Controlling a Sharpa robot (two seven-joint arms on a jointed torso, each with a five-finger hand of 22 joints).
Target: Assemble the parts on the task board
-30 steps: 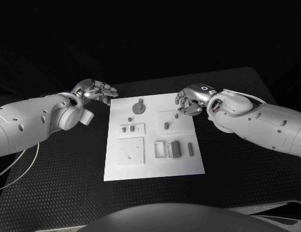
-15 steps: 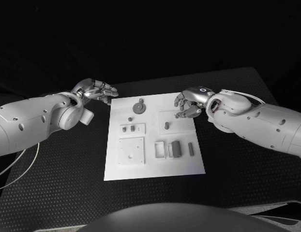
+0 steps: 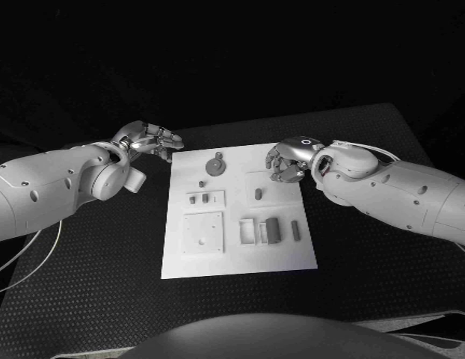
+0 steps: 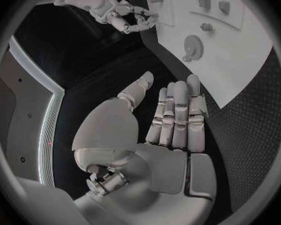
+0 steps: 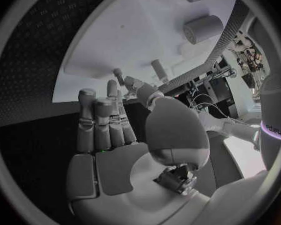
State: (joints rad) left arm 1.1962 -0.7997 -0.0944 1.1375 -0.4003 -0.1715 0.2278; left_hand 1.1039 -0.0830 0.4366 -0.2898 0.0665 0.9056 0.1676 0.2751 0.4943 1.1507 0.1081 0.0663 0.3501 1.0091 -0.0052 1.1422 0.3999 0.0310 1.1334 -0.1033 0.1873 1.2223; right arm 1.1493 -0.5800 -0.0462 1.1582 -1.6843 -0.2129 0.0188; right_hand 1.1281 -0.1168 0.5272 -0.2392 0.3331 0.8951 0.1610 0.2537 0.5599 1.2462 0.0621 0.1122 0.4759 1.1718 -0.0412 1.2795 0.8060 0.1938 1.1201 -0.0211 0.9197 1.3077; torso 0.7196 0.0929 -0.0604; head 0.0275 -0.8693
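Note:
The white task board [image 3: 238,250] lies in the middle of the black table. On it are a round toothed part [image 3: 215,165], small pegs [image 3: 257,194], a square plate [image 3: 202,232] and upright blocks [image 3: 271,229]. My left hand [image 3: 146,140] hovers off the board's far left corner; in the left wrist view its fingers [image 4: 178,115] are stretched out and hold nothing. My right hand [image 3: 286,161] hangs over the board's far right part with loosely bent fingers and nothing in them. In the right wrist view, that hand [image 5: 112,130] reaches toward the board [image 5: 134,40], where cylinders [image 5: 203,29] stand.
The black textured mat [image 3: 93,284] surrounds the board, with bare room to the near left and near right. Both white forearms [image 3: 39,191] flank the board. The table's far edge [image 3: 297,120] runs just behind the hands.
My right hand has drifted slightly left, further over the board's far right corner. The left hand and the parts have stayed where they were.

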